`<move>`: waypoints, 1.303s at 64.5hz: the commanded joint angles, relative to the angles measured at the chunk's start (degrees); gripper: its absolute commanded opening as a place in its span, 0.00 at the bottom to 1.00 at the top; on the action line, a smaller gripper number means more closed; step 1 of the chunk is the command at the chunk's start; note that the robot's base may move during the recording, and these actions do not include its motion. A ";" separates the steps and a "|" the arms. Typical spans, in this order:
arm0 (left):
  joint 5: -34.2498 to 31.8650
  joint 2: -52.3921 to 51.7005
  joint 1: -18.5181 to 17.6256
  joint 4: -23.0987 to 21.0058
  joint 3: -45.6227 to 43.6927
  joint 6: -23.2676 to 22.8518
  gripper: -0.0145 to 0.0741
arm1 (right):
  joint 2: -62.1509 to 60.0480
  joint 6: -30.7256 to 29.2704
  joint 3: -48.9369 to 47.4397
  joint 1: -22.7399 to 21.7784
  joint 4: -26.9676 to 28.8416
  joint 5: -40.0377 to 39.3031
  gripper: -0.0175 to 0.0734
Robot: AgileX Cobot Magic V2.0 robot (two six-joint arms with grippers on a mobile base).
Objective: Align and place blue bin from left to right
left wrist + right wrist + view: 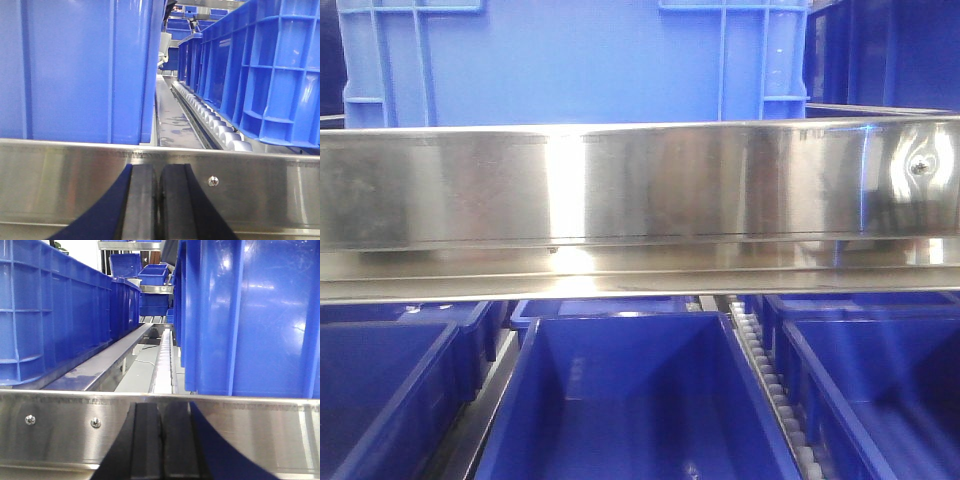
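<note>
- The blue bin [570, 60] is on the upper level, just behind the shiny steel rail [640, 185] that runs across the front. The front view only shows its lower wall and ribs, so I can't tell how square it sits.
- On the left gripper [158, 172] the jaws are pressed together with basically no gap and nothing between them. It's low on the near side of the rail and isn't touching any crate.
- Same deal for the right gripper [161, 410]: pinched closed on nothing, also in front of the rail.
- My guess on why they're closed: you don't pinch a crate this size, you shove it. 2 closed grippers make decent blunt pushers for sliding it sideways.
- Each wrist view has a big blue wall close behind the rail on 1 side. A row of ribbed crates [260, 75] is on the other side, with a roller track [210, 117] in the gap. I can't say for sure that wall is the same bin.
- The rail probably works as a front stop that the crates line up against.
- The lower level holds darker tubs [640, 400], which aren't part of this job.
- There's no contact yet, so I'd call the aligning not started.
</note>
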 commanded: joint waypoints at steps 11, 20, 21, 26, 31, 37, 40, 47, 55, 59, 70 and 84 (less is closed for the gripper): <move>-1.06 -0.21 -0.12 -0.31 -0.09 0.05 0.17 | -0.19 -0.12 0.00 0.13 0.02 -1.42 0.12; -1.06 -0.21 -0.12 -0.31 -0.09 0.05 0.17 | -0.19 -0.12 0.00 0.13 0.02 -1.42 0.12; -1.06 -0.21 -0.12 -0.31 -0.09 0.05 0.17 | -0.19 -0.12 0.00 0.13 0.02 -1.42 0.12; -1.06 -0.21 -0.12 -0.31 -0.09 0.05 0.17 | -0.19 -0.12 0.00 0.13 0.02 -1.42 0.12; -1.30 -0.21 -0.13 -0.31 -0.09 0.05 0.17 | -0.19 -0.12 0.00 0.13 0.02 -1.42 0.12; -2.22 -0.21 -0.13 -0.31 -0.09 0.05 0.17 | -0.19 -0.12 0.00 0.14 0.02 -2.49 0.12; -2.74 -0.21 -0.13 -0.31 -0.09 0.05 0.17 | -0.19 -0.12 0.00 0.14 0.02 -2.75 0.12; -2.74 -0.21 -0.13 -0.31 -0.09 0.05 0.17 | -0.19 -0.12 0.00 0.14 0.02 -3.45 0.12; -4.62 -0.21 -0.13 -0.31 -0.09 0.05 0.17 | -0.19 -0.12 0.00 0.14 0.02 -5.55 0.12; -5.49 -0.21 -0.13 -0.31 -0.09 0.05 0.17 | -0.19 -0.12 0.00 0.14 0.02 -6.69 0.12; -11.08 -0.21 -0.13 -1.28 -0.09 0.05 0.17 | -0.19 0.36 0.00 0.14 0.39 -8.11 0.12; -1.39 -0.21 -0.13 3.10 -13.59 0.05 0.20 | -0.19 0.37 -12.49 0.14 0.63 0.83 0.12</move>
